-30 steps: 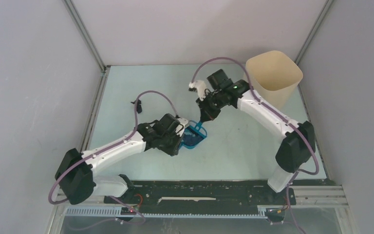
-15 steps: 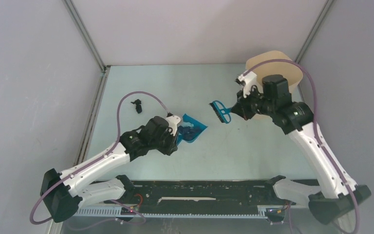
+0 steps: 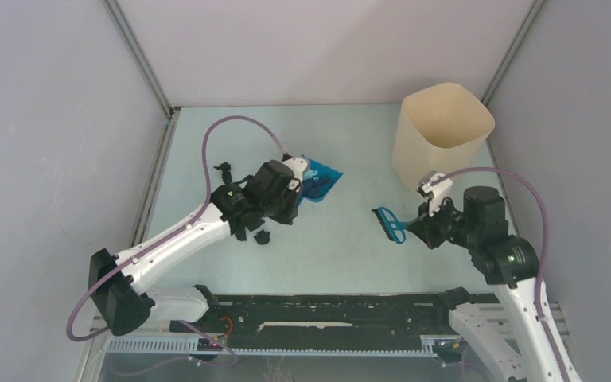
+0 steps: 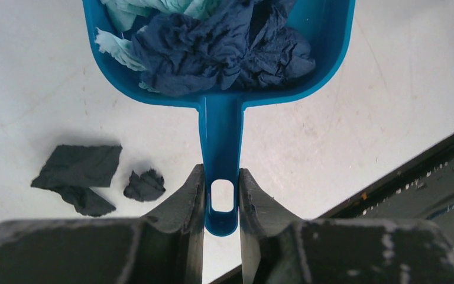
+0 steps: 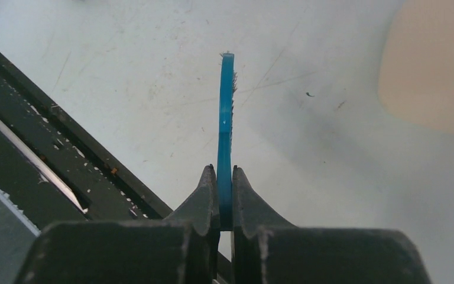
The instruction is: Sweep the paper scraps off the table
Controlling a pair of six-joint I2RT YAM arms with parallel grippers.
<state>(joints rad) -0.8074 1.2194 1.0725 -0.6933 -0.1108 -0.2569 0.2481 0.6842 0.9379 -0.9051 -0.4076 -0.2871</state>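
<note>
Pale mint-green table (image 3: 350, 247), edged by metal rails (image 3: 153, 183). Standing on it: a tall beige bin (image 3: 442, 135) at the far right corner. Lying on it: dark paper scraps (image 3: 262, 236) left of centre, with another dark bit (image 3: 223, 169) near the left rail.

The top view looks steeply down from above and behind the arm bases over the whole counter (image 3: 350, 247). The left wrist view sits close behind the left claw (image 4: 221, 204), facing the dustpan (image 4: 221, 130). The right wrist view sits likewise behind the right claw (image 5: 224, 198) and brush (image 5: 226, 118). Both tools also show from above.
</note>
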